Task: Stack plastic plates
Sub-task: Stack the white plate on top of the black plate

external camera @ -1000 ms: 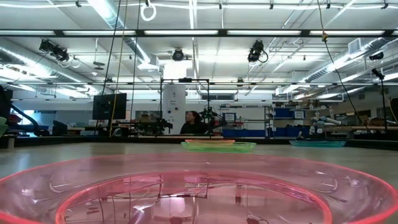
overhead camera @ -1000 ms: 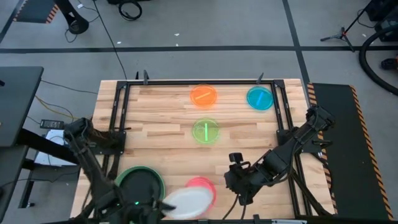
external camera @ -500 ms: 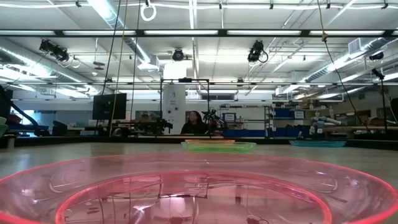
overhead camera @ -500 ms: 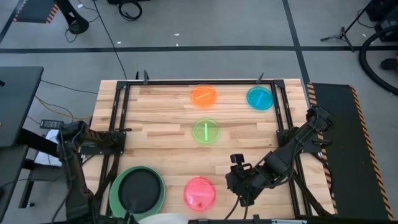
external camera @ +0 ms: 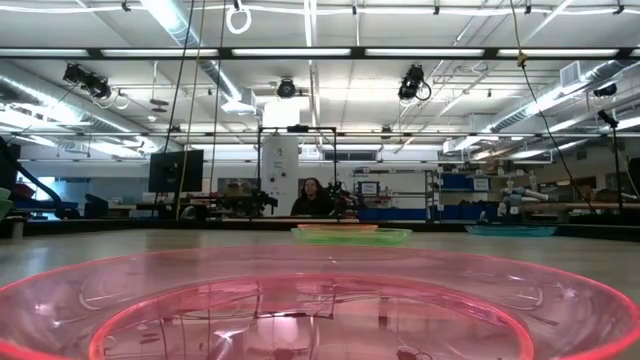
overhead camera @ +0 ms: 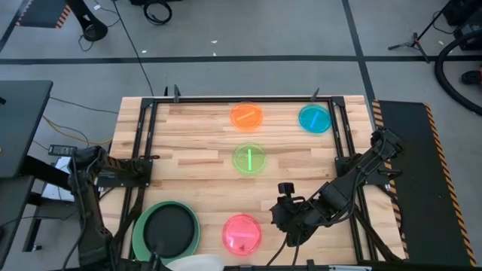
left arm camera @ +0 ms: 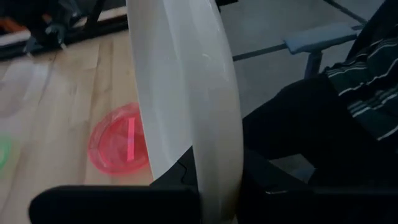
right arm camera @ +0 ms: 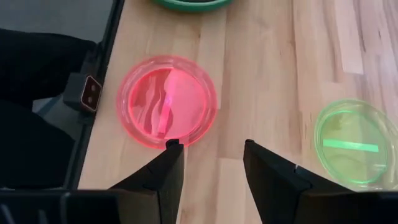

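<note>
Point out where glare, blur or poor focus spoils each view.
Low view: the pink plate fills the foreground, soft and out of focus, mirroring the ceiling lights. Left wrist view: the white plate is a close, blurred band, the picture dim. Right wrist view: glare streaks cross the pink plate and lime plate. High view: sharp, evenly lit.

A person [external camera: 311, 198] sits beyond the wooden table [overhead camera: 196, 162]; cables [overhead camera: 154, 11] cross the floor.

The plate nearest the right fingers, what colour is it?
Translucent pink plate, clearest in the right wrist view.
</note>
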`<move>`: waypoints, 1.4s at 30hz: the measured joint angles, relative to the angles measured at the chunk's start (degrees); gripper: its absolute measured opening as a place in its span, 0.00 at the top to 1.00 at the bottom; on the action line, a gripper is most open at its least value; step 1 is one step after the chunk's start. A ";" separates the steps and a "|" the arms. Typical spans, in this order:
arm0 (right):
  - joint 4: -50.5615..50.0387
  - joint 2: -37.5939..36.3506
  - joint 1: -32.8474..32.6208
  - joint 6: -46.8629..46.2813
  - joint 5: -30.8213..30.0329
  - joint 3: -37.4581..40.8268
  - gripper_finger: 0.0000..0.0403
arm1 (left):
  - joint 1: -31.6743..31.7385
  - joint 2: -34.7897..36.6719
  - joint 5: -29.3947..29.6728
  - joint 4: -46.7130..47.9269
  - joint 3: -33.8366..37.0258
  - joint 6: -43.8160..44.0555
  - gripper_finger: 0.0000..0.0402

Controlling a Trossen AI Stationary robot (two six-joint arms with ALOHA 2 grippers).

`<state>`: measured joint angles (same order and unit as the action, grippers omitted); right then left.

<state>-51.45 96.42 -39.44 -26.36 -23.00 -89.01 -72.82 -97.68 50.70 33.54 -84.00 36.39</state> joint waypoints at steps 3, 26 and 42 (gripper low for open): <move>1.05 0.00 -0.04 1.77 -0.06 0.00 0.57 | 0.34 0.73 -2.14 7.15 -3.21 8.17 0.87; 28.33 0.00 -7.71 4.01 -15.37 -0.04 0.61 | 5.98 -4.84 -32.48 47.20 -28.64 36.19 0.87; 27.39 0.02 4.52 17.34 -19.41 -0.04 0.61 | 6.36 -4.77 -21.30 56.05 -28.09 24.58 0.87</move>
<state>-24.06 96.44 -34.92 -9.02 -42.41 -89.06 -66.46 -102.45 29.41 89.59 -112.09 60.97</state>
